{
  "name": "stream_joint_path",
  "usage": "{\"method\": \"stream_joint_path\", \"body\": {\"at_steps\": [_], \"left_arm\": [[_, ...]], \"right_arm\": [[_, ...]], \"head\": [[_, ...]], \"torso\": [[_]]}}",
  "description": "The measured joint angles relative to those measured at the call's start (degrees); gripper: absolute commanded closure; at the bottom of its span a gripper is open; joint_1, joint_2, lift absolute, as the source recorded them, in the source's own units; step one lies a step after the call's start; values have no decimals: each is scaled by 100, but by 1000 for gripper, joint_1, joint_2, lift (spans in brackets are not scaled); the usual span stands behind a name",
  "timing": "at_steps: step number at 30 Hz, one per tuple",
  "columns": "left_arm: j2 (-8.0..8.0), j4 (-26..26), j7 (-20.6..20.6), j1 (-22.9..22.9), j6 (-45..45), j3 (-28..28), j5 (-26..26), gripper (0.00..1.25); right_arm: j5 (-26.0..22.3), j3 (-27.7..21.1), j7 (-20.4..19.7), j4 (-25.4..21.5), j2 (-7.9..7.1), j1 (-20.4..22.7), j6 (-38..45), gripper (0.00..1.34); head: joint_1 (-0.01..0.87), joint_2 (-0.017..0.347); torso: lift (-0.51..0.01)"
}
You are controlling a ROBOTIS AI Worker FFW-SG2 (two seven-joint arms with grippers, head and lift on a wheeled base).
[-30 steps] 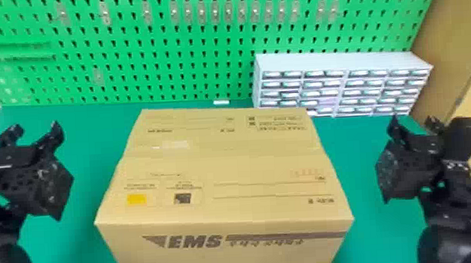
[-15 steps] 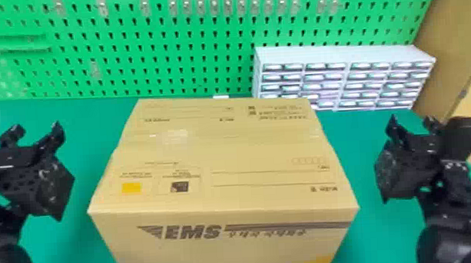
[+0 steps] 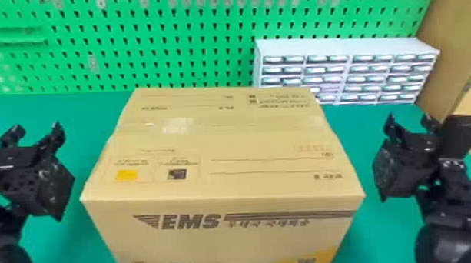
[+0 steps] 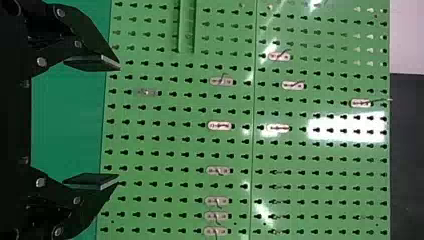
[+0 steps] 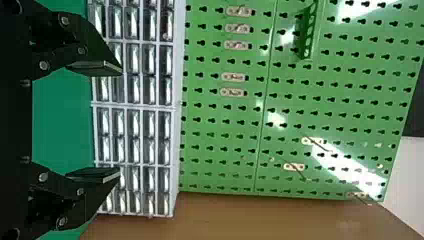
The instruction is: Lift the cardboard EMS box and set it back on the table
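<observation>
The cardboard EMS box (image 3: 231, 141) stands closed in the middle of the green table, its printed front toward me. On its left, apart from its side, is my left gripper (image 3: 37, 130). My right gripper (image 3: 408, 117) is to the right of the box, also apart from it. Two spread fingers of my left gripper (image 4: 119, 121) show in the left wrist view, with nothing between them. In the right wrist view, my right gripper (image 5: 120, 121) is likewise open and holds nothing. The lower front of the box is cut off in the head view.
Behind the box rises a green pegboard (image 3: 204, 57) with small clear hooks. A white drawer cabinet (image 3: 342, 46) stands at the back right of the table (image 3: 88, 117), beside a brown panel (image 3: 448, 25) at the right edge.
In the head view the box looks larger and higher up, and the table's back edge and cabinet have shifted upward. Both grippers keep nearly the same places in that view.
</observation>
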Motion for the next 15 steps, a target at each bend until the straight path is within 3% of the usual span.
{"method": "stream_joint_path", "body": {"at_steps": [11,15], "left_arm": [[0,9,0,-2,-24,14,6,455],[0,55,0,-27,-34,39,-4,455]], "right_arm": [[9,-51,0,-3,38,-22,0,538],[-98,-12,11,73,-20,-34,-60,535]], "head": [[678,-14],[678,-14]], "torso": [[-94],[-94]]}}
